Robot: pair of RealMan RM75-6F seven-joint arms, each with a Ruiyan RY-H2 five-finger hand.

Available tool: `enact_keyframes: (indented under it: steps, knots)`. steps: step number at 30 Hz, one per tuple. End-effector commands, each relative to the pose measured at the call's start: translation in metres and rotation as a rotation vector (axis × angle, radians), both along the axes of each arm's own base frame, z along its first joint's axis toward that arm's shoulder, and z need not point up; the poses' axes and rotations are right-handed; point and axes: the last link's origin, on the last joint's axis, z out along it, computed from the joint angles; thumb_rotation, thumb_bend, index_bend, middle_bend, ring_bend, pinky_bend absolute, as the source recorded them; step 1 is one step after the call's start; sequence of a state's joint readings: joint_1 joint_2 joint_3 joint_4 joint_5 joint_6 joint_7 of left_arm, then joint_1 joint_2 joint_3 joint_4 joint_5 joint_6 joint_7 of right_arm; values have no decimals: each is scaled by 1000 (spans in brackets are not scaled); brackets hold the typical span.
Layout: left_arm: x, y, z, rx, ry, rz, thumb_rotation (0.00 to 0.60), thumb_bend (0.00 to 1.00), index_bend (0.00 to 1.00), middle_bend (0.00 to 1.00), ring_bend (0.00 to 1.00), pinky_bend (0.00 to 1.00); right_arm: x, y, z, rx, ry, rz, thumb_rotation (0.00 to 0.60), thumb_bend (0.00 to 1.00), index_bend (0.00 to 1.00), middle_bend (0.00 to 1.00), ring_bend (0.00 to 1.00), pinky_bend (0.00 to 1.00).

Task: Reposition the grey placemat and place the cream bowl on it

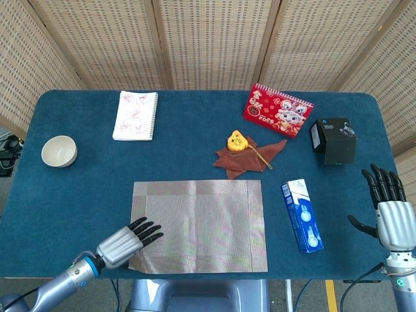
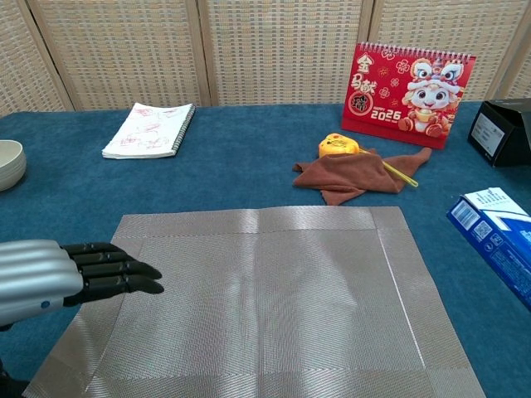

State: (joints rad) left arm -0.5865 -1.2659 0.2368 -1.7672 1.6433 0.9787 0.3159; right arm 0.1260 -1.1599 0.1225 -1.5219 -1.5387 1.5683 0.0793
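Observation:
The grey placemat [image 1: 198, 225] [image 2: 265, 298] lies flat near the table's front edge, left of centre. My left hand [image 1: 125, 239] [image 2: 50, 278] hovers at the mat's near-left side, fingers stretched out flat over its left border and gripping nothing that I can see; its thumb is hidden. The cream bowl [image 1: 59, 151] [image 2: 8, 163] stands upright at the far left of the table, well away from both the mat and the hand. My right hand [image 1: 390, 208] is raised off the table's right edge, fingers spread and empty.
A blue-and-white box [image 1: 301, 216] lies just right of the mat. Behind the mat are a brown cloth [image 1: 244, 156] with a yellow toy [image 1: 236, 140], a red calendar [image 1: 277, 110], a black box [image 1: 333, 140] and a spiral notepad [image 1: 136, 115].

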Motion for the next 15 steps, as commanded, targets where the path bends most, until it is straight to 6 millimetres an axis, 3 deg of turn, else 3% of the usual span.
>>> enact_keyframes:
  steps: [1,9,15]
  knots:
    - [2,7,17,63,-49,16,600,4,0,0,0,0,0,0,0,2,0,1,600,0,0,0,0,0]
    - [-4,59,69,309,-168,131,600,3,0,0,0,0,2,2,-2,4,2,6,600,0,0,0,0,0]
    - [-37,107,104,477,-188,300,600,4,0,0,0,0,2,3,-3,7,5,6,600,0,0,0,0,0]
